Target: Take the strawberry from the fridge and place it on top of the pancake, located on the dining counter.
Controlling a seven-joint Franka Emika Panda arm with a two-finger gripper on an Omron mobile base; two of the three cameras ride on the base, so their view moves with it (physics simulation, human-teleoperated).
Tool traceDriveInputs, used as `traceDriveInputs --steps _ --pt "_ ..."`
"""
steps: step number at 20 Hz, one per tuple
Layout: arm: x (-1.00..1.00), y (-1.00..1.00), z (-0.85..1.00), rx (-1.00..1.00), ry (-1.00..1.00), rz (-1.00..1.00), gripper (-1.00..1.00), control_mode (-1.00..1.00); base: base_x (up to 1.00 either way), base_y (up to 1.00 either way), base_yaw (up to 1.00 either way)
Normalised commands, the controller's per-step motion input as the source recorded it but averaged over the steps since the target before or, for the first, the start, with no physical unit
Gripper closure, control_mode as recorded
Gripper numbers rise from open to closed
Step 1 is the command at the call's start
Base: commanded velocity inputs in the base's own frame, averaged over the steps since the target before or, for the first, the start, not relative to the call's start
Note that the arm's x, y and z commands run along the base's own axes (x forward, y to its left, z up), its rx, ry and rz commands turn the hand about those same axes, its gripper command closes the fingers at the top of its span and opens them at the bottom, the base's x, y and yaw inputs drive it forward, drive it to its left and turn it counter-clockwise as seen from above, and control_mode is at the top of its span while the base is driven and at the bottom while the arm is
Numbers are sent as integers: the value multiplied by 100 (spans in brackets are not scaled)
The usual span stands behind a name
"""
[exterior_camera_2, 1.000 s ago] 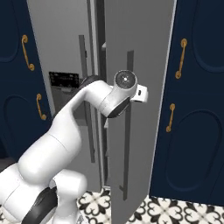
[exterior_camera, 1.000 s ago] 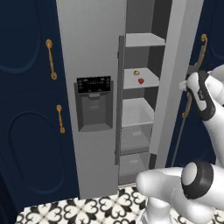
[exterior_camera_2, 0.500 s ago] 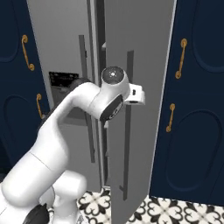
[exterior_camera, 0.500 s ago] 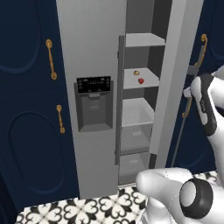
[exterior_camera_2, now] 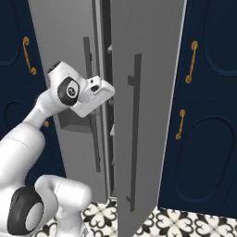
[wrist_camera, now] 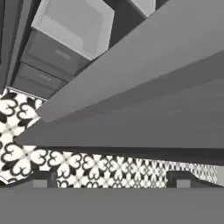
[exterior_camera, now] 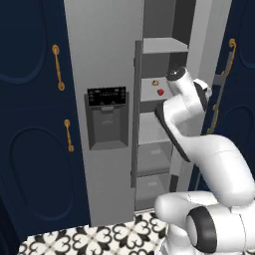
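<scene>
The grey fridge [exterior_camera: 104, 50] stands with its right door [exterior_camera_2: 143, 41] swung open. On a middle shelf lies the tiny red strawberry [exterior_camera: 160, 92]. My arm reaches up in front of the open compartment, the hand [exterior_camera_2: 95, 94] just right of the strawberry and near the gap between the doors. In the hand view my gripper [wrist_camera: 111, 180] is open, its fingertips [wrist_camera: 41, 179] wide apart with nothing between them, looking down past the door's edge at the fridge's lower drawers [wrist_camera: 70, 26]. The pancake and the dining counter are out of view.
Navy cabinets with brass handles [exterior_camera: 30, 124] [exterior_camera_2: 208, 115] flank the fridge. A small yellowish item [exterior_camera: 155, 82] lies just behind the strawberry. The open door's long dark handle [exterior_camera_2: 134, 134] hangs right of my hand. Patterned floor tiles [exterior_camera: 99, 239] lie below.
The gripper has opened. The hand has swung left, away from the right door's handle, to the front of the open compartment. The base has not moved.
</scene>
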Motion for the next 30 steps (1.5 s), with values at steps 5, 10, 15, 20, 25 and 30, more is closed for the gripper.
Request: traceDriveInputs --steps 5,10,15,20,25,30 --pt "100 62 -11 -29 23 4 -100 -100 0 0 0" --pt "82 -27 -39 -7 3 5 -100 -100 0 0 0" --pt "8 -79 -29 -8 11 -3 -100 -100 0 0 0" --pt "-27 -65 -3 -13 0 -7 -100 -100 0 0 0" --pt "-24 -93 0 -7 0 -6 -100 -100 0 0 0" --pt "-6 -100 0 0 0 -2 -100 -100 0 0 0"
